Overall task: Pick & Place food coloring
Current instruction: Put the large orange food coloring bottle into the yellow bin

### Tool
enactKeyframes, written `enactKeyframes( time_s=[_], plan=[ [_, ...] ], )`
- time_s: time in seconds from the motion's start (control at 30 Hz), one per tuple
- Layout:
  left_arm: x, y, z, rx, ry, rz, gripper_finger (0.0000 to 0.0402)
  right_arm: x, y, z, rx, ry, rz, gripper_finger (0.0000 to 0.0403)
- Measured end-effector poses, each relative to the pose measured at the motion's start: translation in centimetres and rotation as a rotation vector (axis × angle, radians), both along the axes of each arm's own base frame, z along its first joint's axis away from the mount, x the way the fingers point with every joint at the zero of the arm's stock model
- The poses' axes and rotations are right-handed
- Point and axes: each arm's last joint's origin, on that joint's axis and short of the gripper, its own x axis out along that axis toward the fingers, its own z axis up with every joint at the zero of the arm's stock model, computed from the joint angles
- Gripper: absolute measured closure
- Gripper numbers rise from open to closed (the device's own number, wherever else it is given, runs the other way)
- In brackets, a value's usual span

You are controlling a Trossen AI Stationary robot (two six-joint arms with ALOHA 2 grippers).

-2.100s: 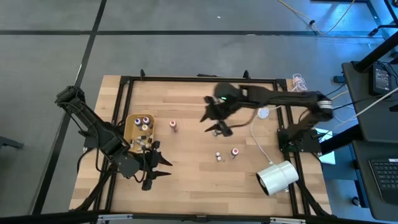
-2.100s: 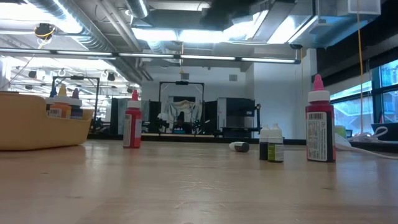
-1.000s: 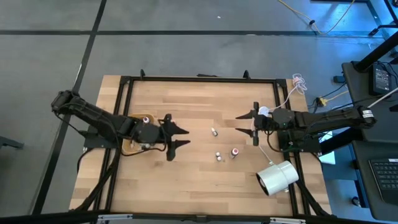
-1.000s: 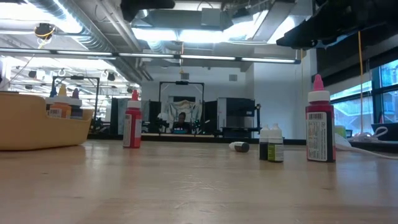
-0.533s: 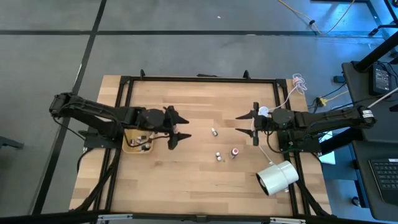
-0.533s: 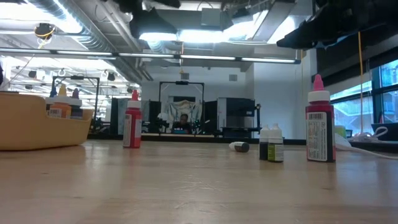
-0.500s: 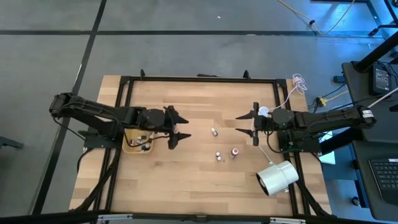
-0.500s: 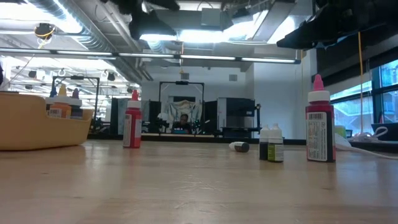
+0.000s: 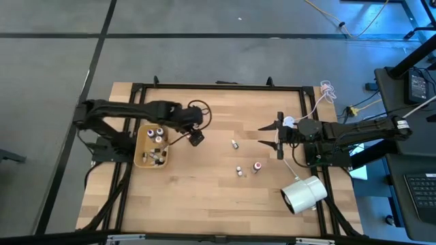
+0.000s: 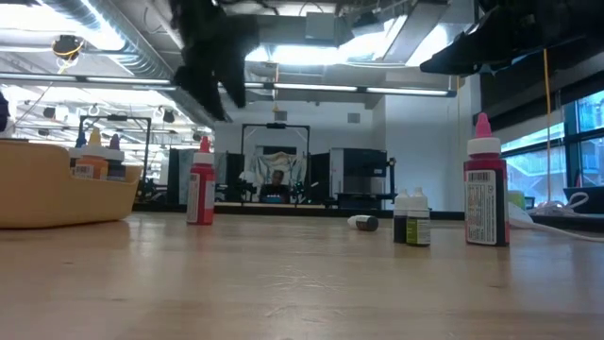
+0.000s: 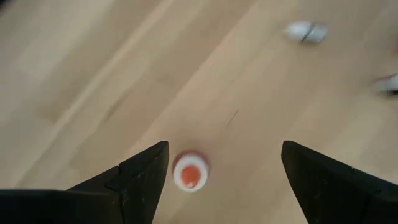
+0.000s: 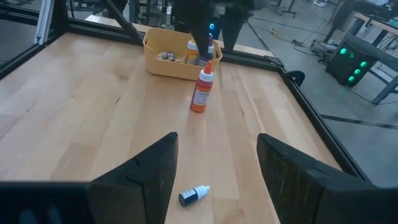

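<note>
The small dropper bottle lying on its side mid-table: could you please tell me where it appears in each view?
High view: toppled bottle, mid-table between both arms.
Low view, lying just left of the white-capped pair.
Left wrist view, a pale blur far beyond the orange cap.
Right wrist view, the nearest bottle.
Shared landmark: upright orange bottle, low, right wrist, left wrist.
</note>
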Motion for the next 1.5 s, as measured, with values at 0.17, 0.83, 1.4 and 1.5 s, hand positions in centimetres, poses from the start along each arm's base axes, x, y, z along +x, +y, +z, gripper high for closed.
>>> enactKeyframes(
  time_s=[0.17, 0.83, 1.4, 1.5],
  plan=[
    [1.2, 1.4, -2.0, -0.112, 0.162, 0.025, 0.0097, 0.0, 0.0, 0.0, 0.001, 0.000, 0.000, 0.0182],
    [2.0, 2.5, -4.5, -0.193, 0.263, 0.171, 0.0152, -0.1, 0.0, -0.2, -0.002, 0.019, 0.000, 0.0182],
    [1.7, 2.4, -5.2, -0.199, 0.288, 0.186, 0.0242, -0.1, 0.0, -0.2, -0.003, 0.020, 0.000, 0.0182],
    [1.7, 2.3, -5.2, -0.215, 0.287, 0.179, 0.0270, -0.1, 0.0, -0.2, -0.003, 0.020, 0.000, 0.0182]
  ],
)
